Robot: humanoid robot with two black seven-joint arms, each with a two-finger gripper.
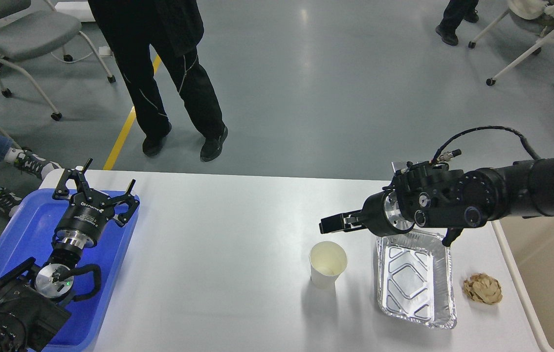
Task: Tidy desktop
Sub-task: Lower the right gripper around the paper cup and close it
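Note:
The white desktop (228,234) fills the middle of the head view. On its right part stand a white paper cup (327,264), upright and empty, an empty foil tray (416,278) and a crumpled brown paper ball (483,288). My right gripper (330,225) points left, just above and behind the cup, over the foil tray's far left corner; its fingers look close together with nothing between them. My left gripper (95,187) is open and empty, hovering over the blue tray (22,230) at the desktop's left edge.
A beige bin (550,274) stands off the desktop's right edge. A person in black (169,73) stands beyond the far edge. Wheeled chairs (22,34) stand on the grey floor at the back left and back right.

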